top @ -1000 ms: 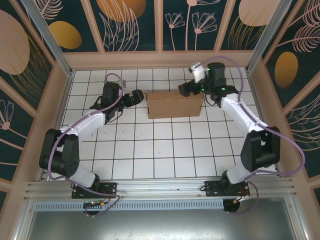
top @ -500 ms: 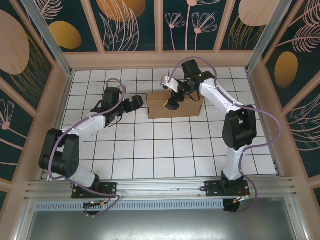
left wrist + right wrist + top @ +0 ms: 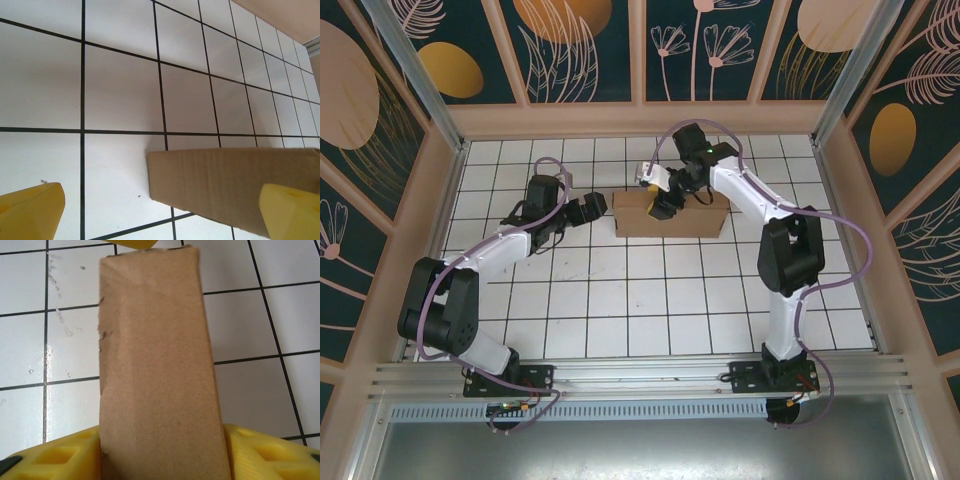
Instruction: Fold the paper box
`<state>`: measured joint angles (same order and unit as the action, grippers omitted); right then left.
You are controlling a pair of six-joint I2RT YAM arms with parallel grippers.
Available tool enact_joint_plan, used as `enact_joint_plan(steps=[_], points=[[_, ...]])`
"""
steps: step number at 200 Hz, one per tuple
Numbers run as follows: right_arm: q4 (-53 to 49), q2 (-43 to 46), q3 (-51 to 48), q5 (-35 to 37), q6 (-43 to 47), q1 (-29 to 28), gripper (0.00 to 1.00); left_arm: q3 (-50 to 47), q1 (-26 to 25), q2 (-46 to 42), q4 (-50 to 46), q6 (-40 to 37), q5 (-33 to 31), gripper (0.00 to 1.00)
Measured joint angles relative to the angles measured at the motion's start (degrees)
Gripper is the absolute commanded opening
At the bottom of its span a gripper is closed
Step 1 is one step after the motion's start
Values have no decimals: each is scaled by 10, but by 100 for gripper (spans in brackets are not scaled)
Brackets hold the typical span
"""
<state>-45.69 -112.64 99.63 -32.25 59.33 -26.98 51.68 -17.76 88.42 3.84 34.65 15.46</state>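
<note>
Left arm reaches across the white tiled bench (image 3: 620,300). The left pincer (image 3: 591,208) has its jaws spread wide and holds nothing. It sits just beside the left end of the paper box (image 3: 692,218). In the left wrist view the yellow fingertips (image 3: 30,212) sit far apart, with a corner of the paper box (image 3: 220,182) low between them, lying on the tiles.

The box sits mid-bench toward the far wall, brown cardboard, long side running left-right.

Right arm bends over from the far side. The right pincer (image 3: 665,205) comes down on the box left of its middle. In the right wrist view its yellow pads (image 3: 55,457) sit against both sides of an upright cardboard panel (image 3: 160,365), gripping it.
</note>
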Motion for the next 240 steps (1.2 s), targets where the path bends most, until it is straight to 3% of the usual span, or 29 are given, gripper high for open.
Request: enact_joint_plan(steps=[36,105,122,138,160,198,240], points=[[52,40,-53,61,-27,-23,52,-2,5,-12,0,-2,-2,99],[355,151,-289,293,-78,-107,54,-25,39,-34,0,-1,-20,99],[415,151,-322,343,-75,-123,65,-36,54,-37,6,2,-18,99],[444,151,-346,370,-77,-133,97,-46,64,-38,10,5,-18,99],[442,153,-357,346,-89,-135,99,-56,65,-38,24,10,-9,99],[438,213,-383,192,-152,-113,99,-70,65,-40,61,12,-14,99],[542,313,-482,102,-284,-28,99,-122,65,-66,156,-54,-83,99]])
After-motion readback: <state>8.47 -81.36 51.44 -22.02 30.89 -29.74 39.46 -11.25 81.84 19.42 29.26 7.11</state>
